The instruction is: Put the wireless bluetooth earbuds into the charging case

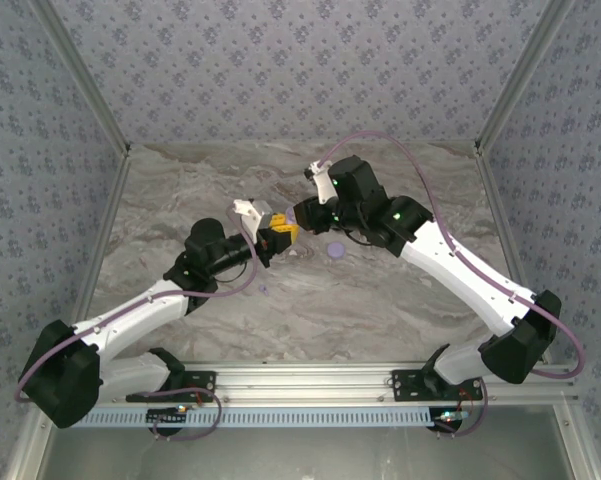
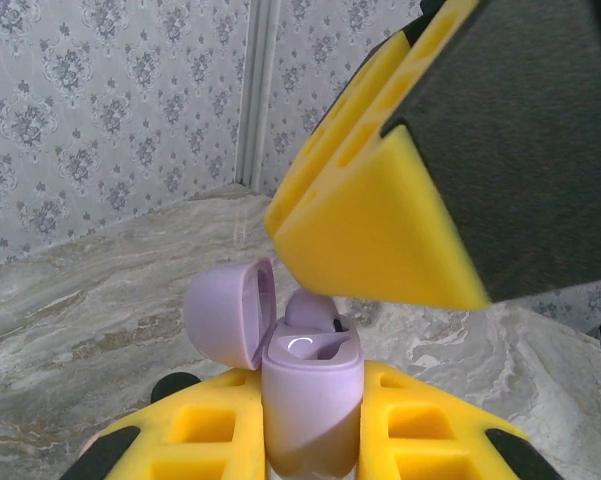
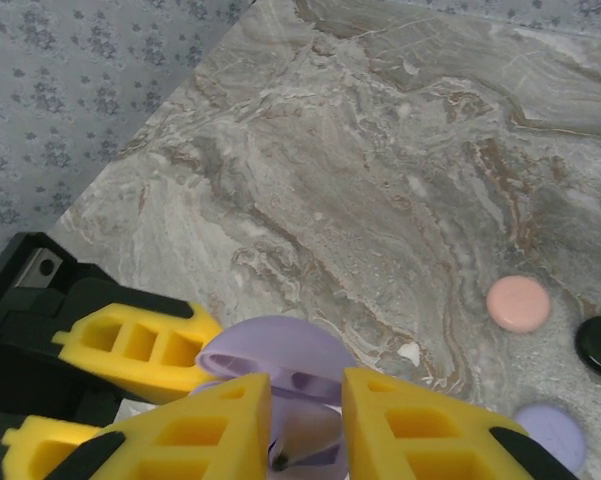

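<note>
Our left gripper point(image 1: 278, 237) clamps the lilac charging case point(image 2: 313, 400), lid point(image 2: 225, 312) open. A lilac earbud point(image 2: 305, 306) sits at its mouth under our right gripper point(image 3: 305, 425), whose grip we cannot tell. Tilted, it could jam or drop onto the counter point(image 3: 380, 150).

charging case point(image 2: 313, 400): glossy smooth lilac plastic | table point(image 3: 380, 150): smooth marble-look | right claw pads point(image 3: 420, 430): matt yellow, foam-like

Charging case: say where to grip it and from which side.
Grip the lilac charging case low on its body, coming from the closed end, as the left gripper does: its lid stands open to one side and the open top must stay free.
</note>
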Available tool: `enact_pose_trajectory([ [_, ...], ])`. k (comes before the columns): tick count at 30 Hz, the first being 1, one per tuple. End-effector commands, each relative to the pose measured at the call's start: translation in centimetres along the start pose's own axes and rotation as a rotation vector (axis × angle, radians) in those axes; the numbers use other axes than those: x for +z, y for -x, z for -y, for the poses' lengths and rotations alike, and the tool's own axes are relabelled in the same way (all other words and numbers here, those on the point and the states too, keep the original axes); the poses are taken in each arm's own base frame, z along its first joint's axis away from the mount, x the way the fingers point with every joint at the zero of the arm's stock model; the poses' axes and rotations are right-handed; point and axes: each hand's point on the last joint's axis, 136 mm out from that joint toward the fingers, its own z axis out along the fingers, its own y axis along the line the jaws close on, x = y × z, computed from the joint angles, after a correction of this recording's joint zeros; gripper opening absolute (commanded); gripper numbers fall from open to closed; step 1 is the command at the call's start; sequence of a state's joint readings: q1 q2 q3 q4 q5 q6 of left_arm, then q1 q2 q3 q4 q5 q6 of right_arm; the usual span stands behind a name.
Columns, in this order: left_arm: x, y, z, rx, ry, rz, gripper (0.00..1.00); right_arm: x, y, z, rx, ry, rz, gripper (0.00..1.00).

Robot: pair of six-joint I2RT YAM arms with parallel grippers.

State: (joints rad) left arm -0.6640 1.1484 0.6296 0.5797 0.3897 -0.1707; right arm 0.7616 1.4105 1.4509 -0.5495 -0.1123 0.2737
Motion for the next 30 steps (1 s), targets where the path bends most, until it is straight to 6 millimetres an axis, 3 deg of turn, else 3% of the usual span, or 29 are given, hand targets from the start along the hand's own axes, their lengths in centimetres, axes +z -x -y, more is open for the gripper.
enact_pose_trajectory([
  [1, 0.1, 2.7, 0.5, 0.015, -0.007, 0.074, 0.0, 0.0, -0.4, -0.5, 0.026, 0.043, -0.029, 0.29],
  [10, -0.2, 2.5, 0.1, 0.027, 0.024, 0.065, 0.0, -2.0, 1.8, -0.1, 0.013, 0.043, 0.034, 0.39],
  [15, -1.6, 1.8, -2.1, 0.059, 0.175, 0.042, 0.0, -2.4, 0.9, 0.5, 0.01, 0.045, 0.026, 0.49],
  [21, -4.3, 0.9, -5.4, 0.087, 0.405, -0.025, 0.0, -0.3, -2.7, 1.2, 0.048, 0.035, -0.065, 0.57],
  [30, -9.6, 0.4, -11.8, -0.111, 0.611, 0.003, 0.0, 6.4, -11.6, 0.2, 0.074, -0.029, -0.345, 0.59],
])
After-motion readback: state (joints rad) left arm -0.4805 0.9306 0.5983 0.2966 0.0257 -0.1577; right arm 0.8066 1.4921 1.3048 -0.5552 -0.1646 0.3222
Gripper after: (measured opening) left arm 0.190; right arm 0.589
